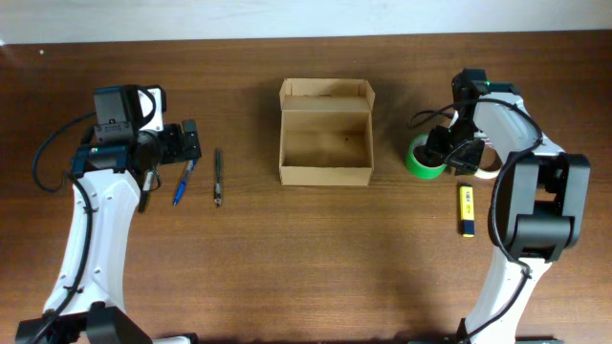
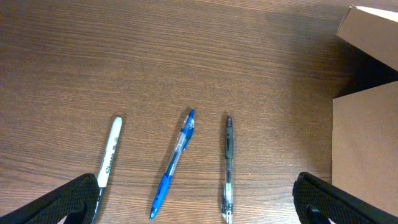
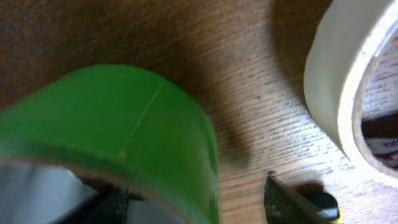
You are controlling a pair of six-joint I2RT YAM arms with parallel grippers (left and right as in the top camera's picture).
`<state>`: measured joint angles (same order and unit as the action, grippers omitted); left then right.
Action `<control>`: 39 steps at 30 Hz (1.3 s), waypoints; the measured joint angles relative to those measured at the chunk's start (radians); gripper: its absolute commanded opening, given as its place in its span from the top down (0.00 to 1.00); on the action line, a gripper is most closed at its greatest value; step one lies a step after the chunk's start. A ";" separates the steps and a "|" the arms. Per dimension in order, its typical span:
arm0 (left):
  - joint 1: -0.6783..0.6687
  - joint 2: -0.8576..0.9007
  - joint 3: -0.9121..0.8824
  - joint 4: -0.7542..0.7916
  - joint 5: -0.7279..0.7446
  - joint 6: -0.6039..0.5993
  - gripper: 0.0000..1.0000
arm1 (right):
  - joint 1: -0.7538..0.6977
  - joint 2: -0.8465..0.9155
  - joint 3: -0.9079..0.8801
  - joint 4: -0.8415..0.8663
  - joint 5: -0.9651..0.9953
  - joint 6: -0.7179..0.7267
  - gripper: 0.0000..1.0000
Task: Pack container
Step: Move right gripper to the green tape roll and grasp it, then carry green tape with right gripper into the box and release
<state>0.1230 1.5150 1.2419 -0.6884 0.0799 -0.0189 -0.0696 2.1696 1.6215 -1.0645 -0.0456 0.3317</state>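
— Where's the box (image 1: 325,134)?
— Mid-table, lid flap open on its far side.
— And the left claw (image 1: 189,141)?
— Spread wide and holding nothing, left of the box, by a marker (image 2: 110,152), blue pen (image 2: 173,168) and black pen (image 2: 228,162).
— The right claw (image 1: 446,153)?
— Apart, straddling the green tape's (image 1: 418,161) wall just right of the box. The outer finger (image 3: 298,202) is clear of it. White tape (image 3: 339,81) is beside it, and a highlighter (image 1: 466,210) nearer.

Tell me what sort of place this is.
Probably a robot-lab packing bench: left arm and right arm flank a wooden table bearing an open cardboard box, a blue pen and green tape roll.
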 measured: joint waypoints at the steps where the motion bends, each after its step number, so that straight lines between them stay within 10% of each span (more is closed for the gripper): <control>1: 0.000 0.000 0.000 0.000 0.000 0.000 0.00 | 0.000 0.001 0.000 0.002 0.004 0.000 0.60; 4: 0.000 0.000 0.000 0.000 0.000 0.000 0.01 | 0.000 0.005 0.000 0.003 0.011 0.008 0.64; 7: 0.000 0.000 0.000 0.000 0.000 0.000 0.00 | 0.000 0.010 0.000 0.003 0.019 0.000 0.96; 24: 0.000 0.000 0.000 0.000 0.000 0.000 0.01 | 0.037 -0.170 0.328 -0.240 -0.076 -0.120 0.96; 31: 0.000 0.000 0.000 0.000 0.000 0.000 0.00 | 0.282 -0.371 0.497 -0.256 -0.085 -0.240 0.96; 39: 0.000 0.000 0.000 0.000 0.000 0.000 0.01 | 0.509 -0.211 0.488 -0.150 0.050 -0.422 0.96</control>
<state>0.1230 1.5150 1.2419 -0.6888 0.0799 -0.0189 0.4393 1.9587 2.1090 -1.2148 0.0044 -0.0898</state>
